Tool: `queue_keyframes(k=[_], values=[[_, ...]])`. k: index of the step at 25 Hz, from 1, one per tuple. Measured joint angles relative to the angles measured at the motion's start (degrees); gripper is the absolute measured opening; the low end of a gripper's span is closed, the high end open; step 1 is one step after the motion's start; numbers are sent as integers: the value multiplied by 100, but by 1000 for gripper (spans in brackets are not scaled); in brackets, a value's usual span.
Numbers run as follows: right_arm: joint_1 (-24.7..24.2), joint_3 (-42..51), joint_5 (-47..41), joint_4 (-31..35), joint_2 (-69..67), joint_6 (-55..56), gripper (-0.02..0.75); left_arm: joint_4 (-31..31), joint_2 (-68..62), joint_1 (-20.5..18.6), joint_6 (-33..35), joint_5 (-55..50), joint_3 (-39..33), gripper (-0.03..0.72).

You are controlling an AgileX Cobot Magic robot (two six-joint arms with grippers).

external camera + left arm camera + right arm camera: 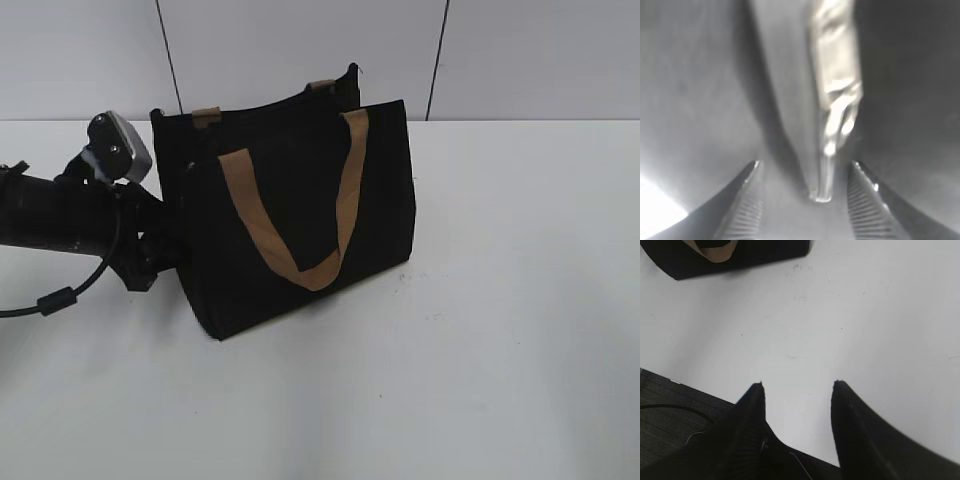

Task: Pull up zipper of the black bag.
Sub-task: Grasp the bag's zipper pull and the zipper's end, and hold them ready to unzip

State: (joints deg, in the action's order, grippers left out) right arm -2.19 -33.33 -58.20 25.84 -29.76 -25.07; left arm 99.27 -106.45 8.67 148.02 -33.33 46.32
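The black bag (300, 230) stands on the white table with a tan handle (340, 200) hanging down its front. My left gripper (805, 162) is pressed up against the bag's left end (165, 250), its fingertips hidden there in the exterior view. In the left wrist view its jaws are open, and the blurred silvery zipper pull (835, 125) hangs between them without touching either jaw. My right gripper (798, 383) is open and empty above bare table, well short of the bag's bottom edge (765, 250). It is out of the exterior view.
The white table (500, 350) stretches in front of and to the right of the bag. A grey wall (520, 60) rises behind it. The table's near edge and dark floor (670, 410) show beside the right gripper. A black cable (60, 298) hangs from the left arm.
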Motion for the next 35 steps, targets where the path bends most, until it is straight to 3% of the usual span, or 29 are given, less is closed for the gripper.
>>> queue_keyframes(k=[6, 9, 11, 12, 19, 24, 35], values=[[0, 0, 32, 57, 0, 0, 341, 0, -68, 7, -20, 35, 0, 375], [0, 0, 133, 90, 0, 0, 341, 0, -85, 7, -20, 35, 0, 228], [0, 0, 171, 129, 0, 0, 341, 0, -84, 7, -20, 35, 0, 82], [0, 0, 176, 157, 0, -5, 341, 0, -84, 7, -20, 35, 4, 71], [0, -345, 169, 273, -160, -535, 341, -10, 401, 7, -59, 358, 4, 72], [0, -1291, 55, 364, -886, -812, 341, -59, 1168, 7, -783, 791, 4, 72], [0, -2487, 16, 1746, -2785, -1983, 340, -1300, 2202, 7, -1835, 841, -15, 72]])
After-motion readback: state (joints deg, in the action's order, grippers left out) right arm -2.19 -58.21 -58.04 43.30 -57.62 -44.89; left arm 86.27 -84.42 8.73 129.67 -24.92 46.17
